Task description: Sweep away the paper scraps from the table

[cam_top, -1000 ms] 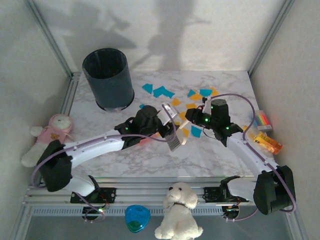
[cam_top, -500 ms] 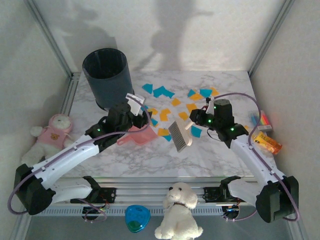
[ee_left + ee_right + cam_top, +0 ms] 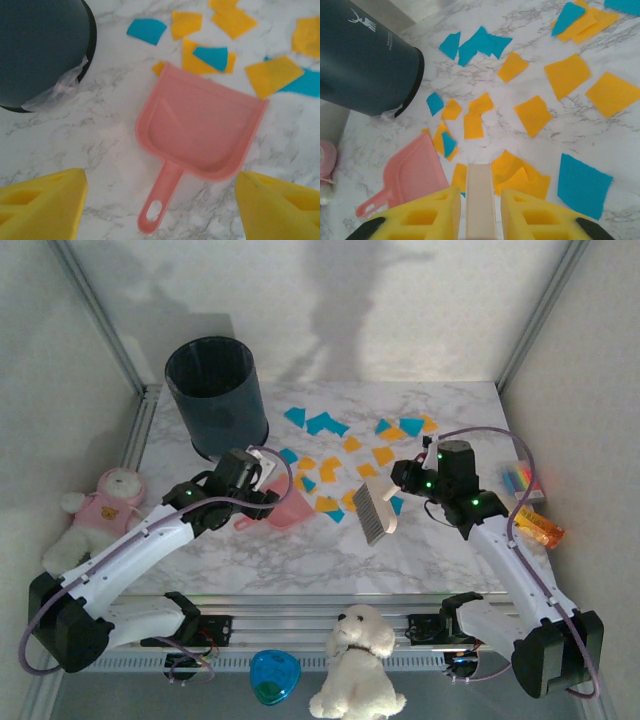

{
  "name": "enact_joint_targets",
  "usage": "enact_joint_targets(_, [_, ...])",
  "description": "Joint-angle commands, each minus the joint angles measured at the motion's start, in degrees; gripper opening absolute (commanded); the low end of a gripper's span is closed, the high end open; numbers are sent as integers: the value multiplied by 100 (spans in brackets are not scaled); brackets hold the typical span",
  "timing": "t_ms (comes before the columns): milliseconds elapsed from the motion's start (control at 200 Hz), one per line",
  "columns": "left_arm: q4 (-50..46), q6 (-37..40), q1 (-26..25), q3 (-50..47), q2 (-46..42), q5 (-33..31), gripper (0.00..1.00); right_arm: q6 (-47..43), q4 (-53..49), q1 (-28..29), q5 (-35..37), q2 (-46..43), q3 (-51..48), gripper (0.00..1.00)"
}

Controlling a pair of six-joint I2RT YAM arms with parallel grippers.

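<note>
Orange-yellow and teal paper scraps (image 3: 383,455) lie scattered over the middle and back of the marble table (image 3: 300,560); they also show as scraps (image 3: 567,75) in the right wrist view and scraps (image 3: 272,75) in the left wrist view. A pink dustpan (image 3: 287,510) lies flat on the table with its mouth against a few scraps. My left gripper (image 3: 256,490) hovers open over the dustpan's handle (image 3: 159,207), its yellow fingers (image 3: 45,200) wide apart on either side and not touching it. My right gripper (image 3: 480,200) is shut on the cream handle of a brush (image 3: 375,512), bristles down near the scraps.
A dark bin (image 3: 215,395) stands at the back left, close to the dustpan. A striped block (image 3: 525,483) and an orange bottle toy (image 3: 538,527) sit at the right edge. A plush (image 3: 105,505) lies off the table's left side, and a white dog plush (image 3: 355,655) sits in front.
My left arm pulled back from the middle to the left and its jaws opened wide, leaving the dustpan on the table. The right gripper shifted the brush slightly right.
</note>
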Motion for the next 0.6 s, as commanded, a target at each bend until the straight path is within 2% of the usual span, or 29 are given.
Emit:
enact_joint_targets(0, [-413, 385, 72, -59, 274, 61, 77, -88, -12, -49, 45, -200, 170, 0])
enact_joint_targets(436, [-702, 571, 479, 64, 1597, 79, 79, -159, -171, -96, 78, -243, 173, 0])
enact_joint_targets(596, [-764, 569, 572, 107, 1873, 308, 78, -186, -257, -140, 146, -236, 189, 0])
